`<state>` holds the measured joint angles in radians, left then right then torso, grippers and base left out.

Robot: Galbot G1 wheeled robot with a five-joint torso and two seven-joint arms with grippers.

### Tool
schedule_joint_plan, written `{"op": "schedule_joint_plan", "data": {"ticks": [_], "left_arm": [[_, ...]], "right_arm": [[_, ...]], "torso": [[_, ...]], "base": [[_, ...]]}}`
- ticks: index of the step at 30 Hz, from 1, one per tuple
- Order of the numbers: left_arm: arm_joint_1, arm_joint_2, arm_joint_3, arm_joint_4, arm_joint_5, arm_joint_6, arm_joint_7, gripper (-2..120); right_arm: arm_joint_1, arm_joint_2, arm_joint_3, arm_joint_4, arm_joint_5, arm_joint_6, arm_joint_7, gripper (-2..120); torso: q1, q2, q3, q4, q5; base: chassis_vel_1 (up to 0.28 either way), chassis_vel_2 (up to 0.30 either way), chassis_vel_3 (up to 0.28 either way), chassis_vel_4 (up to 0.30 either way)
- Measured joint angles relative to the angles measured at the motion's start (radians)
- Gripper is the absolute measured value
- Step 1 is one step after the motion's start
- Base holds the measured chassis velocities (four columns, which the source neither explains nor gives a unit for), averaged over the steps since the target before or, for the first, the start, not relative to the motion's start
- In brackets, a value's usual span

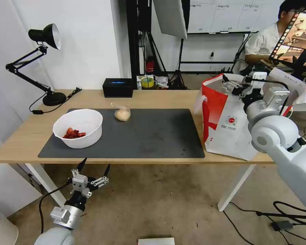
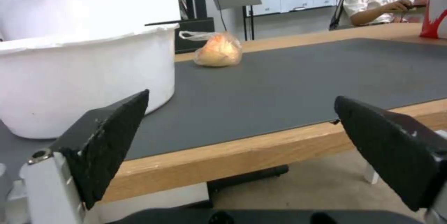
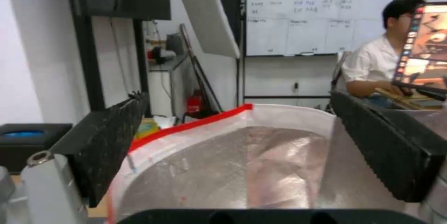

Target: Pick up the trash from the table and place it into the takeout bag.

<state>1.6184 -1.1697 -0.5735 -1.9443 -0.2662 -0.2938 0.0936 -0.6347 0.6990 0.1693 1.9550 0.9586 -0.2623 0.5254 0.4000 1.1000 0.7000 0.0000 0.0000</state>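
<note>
A white bowl (image 1: 79, 128) (image 2: 83, 77) with red scraps sits on the left part of the dark grey mat (image 1: 153, 136) on the light-wood table (image 1: 20, 143). To its right lies a small clear bag with a beige lump (image 1: 122, 113) (image 2: 218, 50). My left gripper (image 1: 95, 166) (image 2: 242, 112) hangs open just off the table's front edge, in front of the bowl. The white and red takeout bag (image 1: 227, 119) stands at the table's right end. My right gripper (image 1: 233, 85) (image 3: 237, 126) is open above the bag's mouth, with nothing between its fingers, over the silvery lining (image 3: 233, 168).
A black tissue box (image 1: 118, 87) stands at the table's back edge. A black desk lamp (image 1: 40, 61) is at the back left, its cable running over the wood. Cables lie on the floor at the right.
</note>
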Motion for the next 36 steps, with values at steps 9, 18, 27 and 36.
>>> {"op": "schedule_joint_plan", "data": {"ticks": [9,18,27,36], "left_arm": [[0.000,0.001,-0.010,0.000,-0.004,0.000,0.000,100],[0.007,-0.001,-0.025,-0.003,-0.006,-0.003,0.000,100],[0.032,-0.016,-0.039,-0.012,0.000,-0.003,0.000,100],[0.042,-0.018,-0.046,-0.006,0.003,-0.006,0.001,100]], "right_arm": [[-0.036,0.001,-0.018,0.108,0.063,0.088,-0.131,100],[-0.311,-0.026,0.055,0.257,-0.002,0.170,-0.264,100],[-0.580,0.008,0.108,0.287,-0.139,0.190,-0.297,100],[-0.784,0.106,0.117,0.250,-0.315,0.263,-0.286,100]], "torso": [[0.000,0.000,0.000,0.0003,-0.0003],[0.000,0.000,0.000,-0.0001,0.0000],[0.000,0.000,0.000,0.0001,-0.0001],[0.000,0.000,0.000,0.0000,0.0000]], "base": [[0.000,0.000,0.000,0.000],[0.000,0.000,0.000,0.000],[0.000,0.000,0.000,0.000],[0.000,0.000,0.000,0.000]]}}
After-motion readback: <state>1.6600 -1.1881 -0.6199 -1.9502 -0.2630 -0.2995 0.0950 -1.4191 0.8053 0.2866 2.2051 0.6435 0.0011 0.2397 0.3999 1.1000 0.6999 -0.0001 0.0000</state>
